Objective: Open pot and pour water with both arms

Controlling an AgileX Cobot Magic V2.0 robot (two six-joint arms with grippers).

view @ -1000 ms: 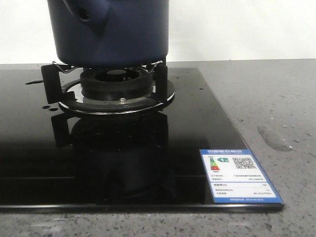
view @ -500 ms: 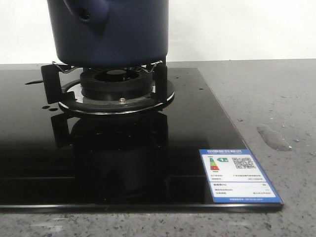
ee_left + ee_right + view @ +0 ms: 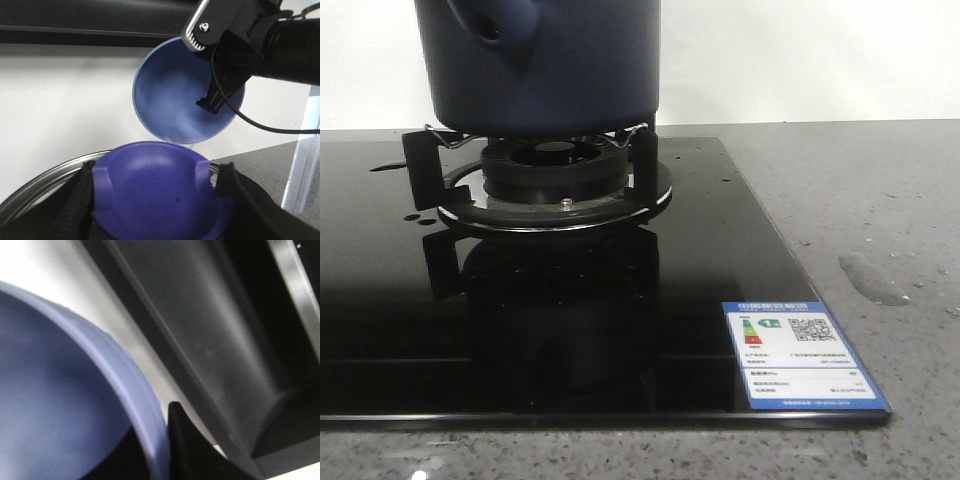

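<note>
Pot [image 3: 545, 65]: glossy navy cylinder on burner [image 3: 555, 175].
Left fingers [image 3: 82, 210]: clamping domed purple lid knob [image 3: 160, 192].
Right fingers [image 3: 215, 97]: pinching ribless blue bowl [image 3: 175, 95] rim.

Speckled grey countertop [image 3: 880, 180] with a black glass hob [image 3: 570, 330].
A water puddle [image 3: 873, 278] lies near the countertop's right edge.

Neither arm shows in the front view. In the left wrist view, the left gripper [image 3: 157, 200] has its two dark fingers [image 3: 75, 210] clamped on either side of a purple knob. The right gripper [image 3: 220, 85] hangs above it, reaching in from the side with its fingers closed over the rim of a blue bowl, one finger inside.
</note>
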